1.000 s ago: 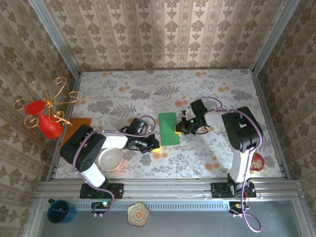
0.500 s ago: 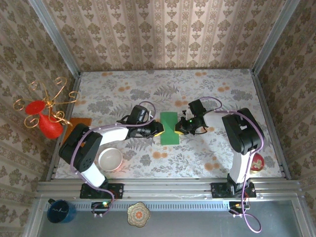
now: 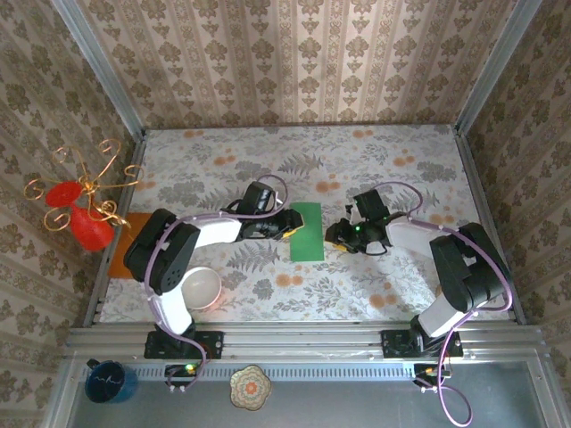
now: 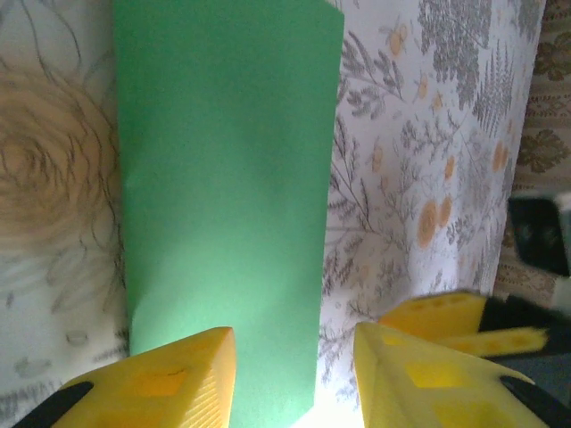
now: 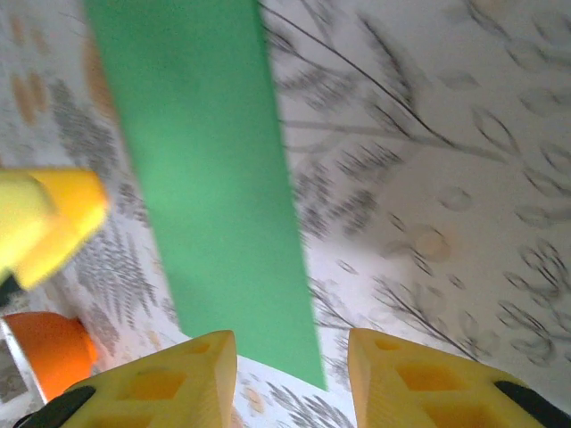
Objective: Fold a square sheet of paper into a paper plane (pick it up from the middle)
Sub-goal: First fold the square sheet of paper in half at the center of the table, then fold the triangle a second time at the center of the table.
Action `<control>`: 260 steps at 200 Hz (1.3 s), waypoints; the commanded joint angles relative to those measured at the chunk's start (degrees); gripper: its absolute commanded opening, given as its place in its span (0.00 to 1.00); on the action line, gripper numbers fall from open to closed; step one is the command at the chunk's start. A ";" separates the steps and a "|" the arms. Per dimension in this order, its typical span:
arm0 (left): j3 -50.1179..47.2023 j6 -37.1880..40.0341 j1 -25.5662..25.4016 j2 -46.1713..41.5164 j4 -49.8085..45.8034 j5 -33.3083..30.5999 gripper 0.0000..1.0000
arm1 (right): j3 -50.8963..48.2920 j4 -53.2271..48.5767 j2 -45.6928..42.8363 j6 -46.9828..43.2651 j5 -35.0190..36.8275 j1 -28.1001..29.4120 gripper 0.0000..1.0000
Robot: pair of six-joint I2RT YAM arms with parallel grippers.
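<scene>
Floral-printed worktop (image 3: 205, 169), walled on three sides by patterned paper.

Item: square sheet of paper (image 3: 306, 231), green, folded to a narrow rectangle. It is laid flat near the middle of the worktop, between the two arms.

Left gripper (image 3: 289, 228): set at the sheet's left edge, jaws apart, nothing clamped.

Right gripper (image 3: 333, 236): held just beside the sheet's right edge, jaws apart, nothing clamped.

Risks, as judged:
- The fold may spring open, since no pressure is applied to it.
- The thin sheet may be pushed and skewed by a fingertip rather than lifted, and the next crease spoiled.
- The facing grippers, set near each other, may be knocked together.

Views compared: from above the layout is given, with an orange sheet (image 3: 120, 257) and a white bowl (image 3: 200, 287) well apart to the left, but the jaw gaps cannot be read. By the left wrist camera the gap is given, the sheet's near end lying between the yellow fingertips (image 4: 178, 374).
</scene>
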 commanded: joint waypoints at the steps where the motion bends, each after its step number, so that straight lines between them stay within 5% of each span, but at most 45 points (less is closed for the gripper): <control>1: 2.92 3.37 1.29 2.24 -2.26 -0.51 0.41 | -1.45 -1.32 -1.47 1.75 0.02 -0.05 0.40; 143: 8.84 -4.87 0.37 9.86 -14.71 -6.98 0.37 | -5.07 7.53 2.93 6.10 -11.31 0.47 0.36; 260: 13.35 -8.78 -0.42 11.94 -22.86 -8.68 0.32 | -4.69 6.67 5.07 4.86 -7.59 0.90 0.30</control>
